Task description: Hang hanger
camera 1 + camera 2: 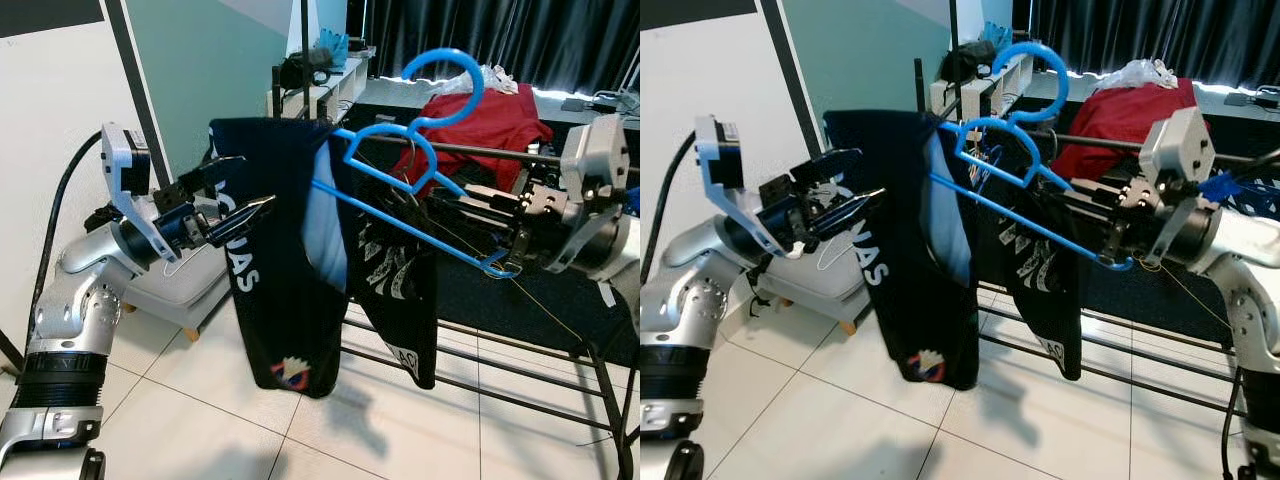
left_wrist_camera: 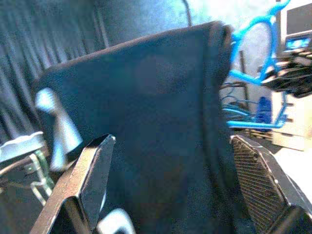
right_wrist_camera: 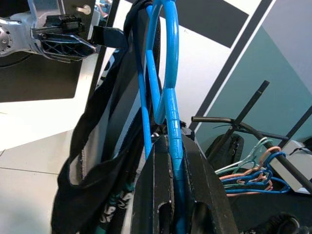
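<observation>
1. Progress looks about midway: the blue hanger (image 1: 400, 190) already carries a dark garment (image 1: 285, 260), but its hook is in the air, above and in front of the rack rail (image 1: 500, 152), not over it.
2. What is left, as a judgement: lift the hook over the rail, settle it, and let go.
3. Right gripper (image 1: 470, 215) has its jaws clamped on the hanger near the lower corner and holds the hanger tilted, hook end up, in front of the rack.
4. Left gripper (image 1: 225, 205) has its jaws apart, both in front of the garment's hanging edge at the far side from the right arm; whether they touch the cloth cannot be told.
5. Head views show the whole layout: the garment draped down toward the tiled floor (image 1: 200, 400), a red cloth (image 1: 490, 115) lying behind the rail, and both arms at once.
6. Right wrist view adds the grip up close, the blue bar running between the black fingers (image 3: 156, 195), plus a bunch of spare hangers (image 3: 253, 173) on another bar.
7. Left wrist view adds the open fingers (image 2: 92, 170) framing dark cloth.
</observation>
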Controlling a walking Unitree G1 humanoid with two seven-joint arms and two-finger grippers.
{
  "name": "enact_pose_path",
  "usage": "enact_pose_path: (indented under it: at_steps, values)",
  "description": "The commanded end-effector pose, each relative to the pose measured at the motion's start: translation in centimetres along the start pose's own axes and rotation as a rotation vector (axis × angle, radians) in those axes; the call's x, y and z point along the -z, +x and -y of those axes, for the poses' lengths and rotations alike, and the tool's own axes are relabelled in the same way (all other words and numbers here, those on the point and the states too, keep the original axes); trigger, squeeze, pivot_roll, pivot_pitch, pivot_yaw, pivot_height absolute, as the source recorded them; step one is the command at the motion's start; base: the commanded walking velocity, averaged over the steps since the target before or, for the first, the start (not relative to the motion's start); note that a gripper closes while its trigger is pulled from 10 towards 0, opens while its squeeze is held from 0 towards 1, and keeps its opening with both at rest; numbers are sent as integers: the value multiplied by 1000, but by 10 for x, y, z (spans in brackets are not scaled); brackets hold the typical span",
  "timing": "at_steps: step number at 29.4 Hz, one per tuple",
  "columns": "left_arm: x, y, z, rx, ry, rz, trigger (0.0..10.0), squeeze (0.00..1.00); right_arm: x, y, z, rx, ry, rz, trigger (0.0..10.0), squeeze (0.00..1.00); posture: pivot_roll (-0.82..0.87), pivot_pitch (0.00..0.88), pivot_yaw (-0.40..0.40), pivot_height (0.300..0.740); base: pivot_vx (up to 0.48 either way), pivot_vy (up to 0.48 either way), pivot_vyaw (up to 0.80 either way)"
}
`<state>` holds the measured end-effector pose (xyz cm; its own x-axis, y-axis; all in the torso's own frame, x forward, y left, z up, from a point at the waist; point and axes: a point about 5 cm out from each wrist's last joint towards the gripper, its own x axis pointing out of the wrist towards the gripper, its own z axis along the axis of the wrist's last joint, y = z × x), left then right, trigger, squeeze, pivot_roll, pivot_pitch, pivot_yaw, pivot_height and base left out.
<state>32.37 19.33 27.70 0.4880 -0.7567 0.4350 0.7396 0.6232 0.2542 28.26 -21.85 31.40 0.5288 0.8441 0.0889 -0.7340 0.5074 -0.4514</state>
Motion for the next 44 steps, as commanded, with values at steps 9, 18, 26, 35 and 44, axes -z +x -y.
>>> enact_pose_path:
  at_steps: [9, 18, 26, 35, 44]
  values:
    - [-20, -24, -28, -184, 85, 25, 10000, 0, -10, -8, 7, 35, 4, 52, 0, 0, -65, 0, -13, 740, 0, 0, 0]
    - [-13, -39, -22, -173, 43, -9, 10000, 0, -19, -7, 7, 1, 13, 102, 0, 0, -61, 0, -20, 740, 0, 0, 0]
    - [1, -25, 4, -2, -63, -18, 10000, 0, -22, -4, 6, -12, 10, 116, 0, 0, -65, 0, -19, 740, 0, 0, 0]
    - [11, -15, 15, 45, -73, -51, 10000, 0, -22, -2, 4, -22, 12, 117, 0, 0, -65, 0, -17, 740, 0, 0, 0]
    - [11, -13, 20, 72, -77, -74, 0, 0, -24, -1, 3, -24, 13, 120, 0, 0, -64, 0, -17, 740, 0, 0, 0]
